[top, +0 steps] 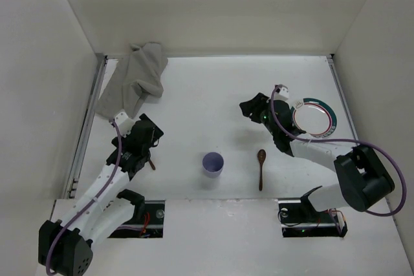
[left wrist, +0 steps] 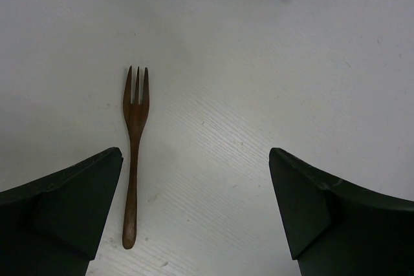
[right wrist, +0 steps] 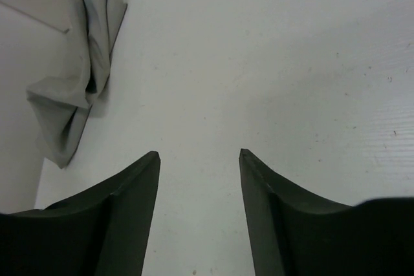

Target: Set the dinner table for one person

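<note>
The white dinner table holds a crumpled grey cloth mat at the far left corner, a plate with a green and red rim at the right, a lilac cup and a brown wooden spoon near the front. A brown wooden fork lies on the table by my left gripper's left finger, tines pointing away. My left gripper is open and empty above it; it also shows in the left wrist view. My right gripper is open and empty left of the plate, seen too in the right wrist view.
White walls enclose the table on three sides. Metal rails run along the side edges. The grey cloth shows far ahead in the right wrist view. The arm bases sit at the near edge.
</note>
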Controlling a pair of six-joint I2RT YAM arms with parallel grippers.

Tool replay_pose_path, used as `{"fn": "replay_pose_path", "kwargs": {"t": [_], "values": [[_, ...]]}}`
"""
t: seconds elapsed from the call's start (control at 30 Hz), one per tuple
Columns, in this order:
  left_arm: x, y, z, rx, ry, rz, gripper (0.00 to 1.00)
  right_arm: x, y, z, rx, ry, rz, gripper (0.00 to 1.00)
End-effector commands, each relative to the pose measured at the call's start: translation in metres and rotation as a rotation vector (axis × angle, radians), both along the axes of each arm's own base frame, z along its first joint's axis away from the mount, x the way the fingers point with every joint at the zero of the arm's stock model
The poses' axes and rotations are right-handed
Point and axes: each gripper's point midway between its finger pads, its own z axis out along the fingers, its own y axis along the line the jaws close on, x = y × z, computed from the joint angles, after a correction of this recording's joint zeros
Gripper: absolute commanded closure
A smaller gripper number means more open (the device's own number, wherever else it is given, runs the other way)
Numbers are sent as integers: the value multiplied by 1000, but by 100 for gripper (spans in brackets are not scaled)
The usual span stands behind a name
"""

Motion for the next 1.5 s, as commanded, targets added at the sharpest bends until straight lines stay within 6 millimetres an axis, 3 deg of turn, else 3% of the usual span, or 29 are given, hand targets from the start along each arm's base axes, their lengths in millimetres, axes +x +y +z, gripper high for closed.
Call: {"fn": "replay_pose_path", "kwargs": {"t": [0.0,0.23,0.37,0.43,0.53,0.6,0.63,0.7,0.73,0.8,0.93,1.07,1.13,1.2,1.33,1.47], "values": [[-3,2,3,8,-1,-19,0,4,2,23,31,-76,5,40],[7,-3,6,25,-30,-40,0,6,2,20,26,-73,5,39],[20,-12,24,15,-95,-64,0,7,-2,15,33,-64,-9,41],[27,-20,36,20,-133,-93,0,6,-2,18,31,-74,-2,52],[46,-26,54,27,-197,-113,0,4,1,20,20,-86,17,78],[60,-32,61,28,-222,-130,3,5,3,19,17,-80,23,85],[69,-36,65,35,-232,-144,14,4,4,18,14,-78,30,87],[87,-38,73,36,-258,-126,67,4,5,19,16,-78,40,87],[95,-35,76,37,-266,-96,81,3,6,21,18,-83,44,86],[113,-29,80,55,-264,-57,88,3,6,19,21,-83,43,82],[152,-9,86,102,-231,-4,85,3,-2,18,33,-85,22,66],[183,33,90,124,-229,135,59,6,1,11,33,-72,33,47],[203,39,92,135,-223,143,43,5,9,10,36,-62,65,45],[225,38,91,162,-198,122,36,2,12,14,47,-75,83,42],[251,41,74,197,-134,114,34,-1,8,19,57,-88,81,40],[263,39,46,199,-53,111,38,1,2,19,62,-88,69,40]]}}
